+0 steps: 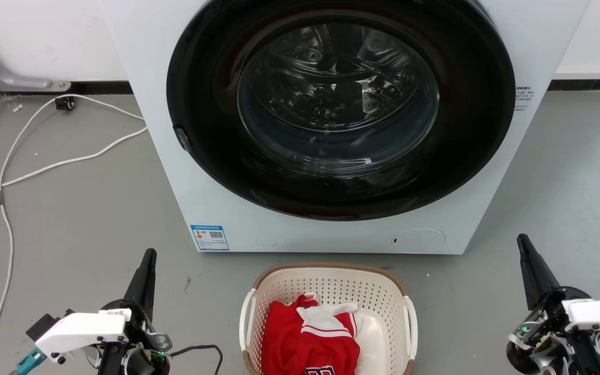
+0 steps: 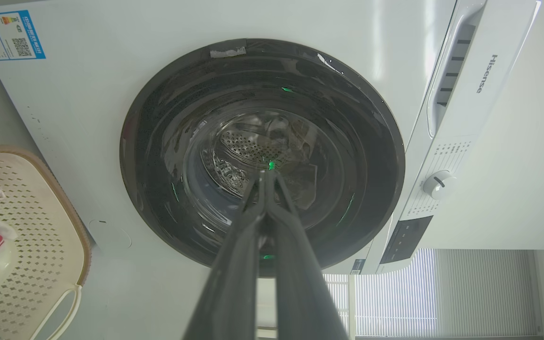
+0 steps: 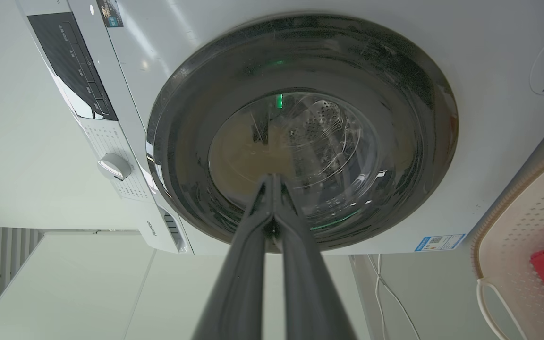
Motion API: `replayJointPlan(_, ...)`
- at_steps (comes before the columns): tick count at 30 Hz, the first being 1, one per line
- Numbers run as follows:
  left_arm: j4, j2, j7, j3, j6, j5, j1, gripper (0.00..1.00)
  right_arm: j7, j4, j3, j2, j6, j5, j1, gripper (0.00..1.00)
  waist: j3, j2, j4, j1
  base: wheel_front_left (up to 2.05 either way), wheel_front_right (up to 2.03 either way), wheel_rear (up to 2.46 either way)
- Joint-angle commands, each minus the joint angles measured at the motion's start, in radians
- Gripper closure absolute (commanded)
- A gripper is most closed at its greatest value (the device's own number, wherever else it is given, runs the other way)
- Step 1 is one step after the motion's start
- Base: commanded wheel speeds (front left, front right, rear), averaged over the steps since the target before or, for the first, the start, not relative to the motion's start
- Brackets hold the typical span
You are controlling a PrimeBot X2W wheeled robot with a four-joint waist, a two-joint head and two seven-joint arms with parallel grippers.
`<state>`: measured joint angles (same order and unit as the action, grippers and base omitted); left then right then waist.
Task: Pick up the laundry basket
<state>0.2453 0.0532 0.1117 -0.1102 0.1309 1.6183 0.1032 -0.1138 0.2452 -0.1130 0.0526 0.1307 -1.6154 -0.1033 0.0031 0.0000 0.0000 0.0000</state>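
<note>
The laundry basket [image 1: 383, 291] is cream-white perforated plastic with a brown rim and two white side handles. It sits on the floor in front of the washing machine, at the bottom centre of the head view, holding a red and white garment [image 1: 310, 338]. My left gripper [image 1: 149, 253] is shut and empty, well to the left of the basket. My right gripper [image 1: 522, 239] is shut and empty, well to its right. The basket [image 2: 40, 236] shows at the left edge of the left wrist view, and the basket [image 3: 522, 236] at the right edge of the right wrist view.
The white washing machine [image 1: 175, 172] with its closed round dark door [image 1: 339, 109] stands just behind the basket. White cables [image 1: 5, 219] run over the grey floor at the left. Open floor lies on both sides of the basket.
</note>
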Motion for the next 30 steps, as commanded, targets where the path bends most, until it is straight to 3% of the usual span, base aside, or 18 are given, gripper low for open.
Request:
replayJointPlan(1,0.002,0.000,0.002,-0.004,0.002,-0.005,0.011,1.00,-0.003,0.000,-0.001,-0.002,0.000,0.004,-0.011,1.00,0.000,0.0000,0.000,0.0000,0.00,0.00,0.00)
replayJointPlan(9,0.002,-0.001,0.003,-0.004,0.002,-0.005,0.011,1.00,-0.003,0.000,-0.001,-0.002,0.000,0.004,-0.011,1.00,0.000,0.0000,0.000,0.0000,0.00,0.00,0.00)
replayJointPlan(10,0.002,-0.001,0.003,-0.004,0.002,-0.005,0.011,0.00,-0.003,0.000,-0.001,-0.002,0.000,0.004,-0.011,0.00,0.000,0.0000,0.000,0.0000,0.00,0.00,0.00)
replayJointPlan(23,0.008,-0.006,-0.043,0.015,0.000,-0.029,-0.048,0.00,0.043,0.007,0.025,-0.003,0.000,0.017,0.046,0.00,0.001,0.0000,-0.001,0.0000,0.00,0.00,0.00)
replayJointPlan(30,0.001,-0.006,-0.076,-0.003,-0.003,-0.095,-0.059,0.00,0.076,0.001,0.021,-0.002,0.000,0.061,0.052,0.00,0.000,0.0000,-0.002,0.0000,0.00,0.00,0.00)
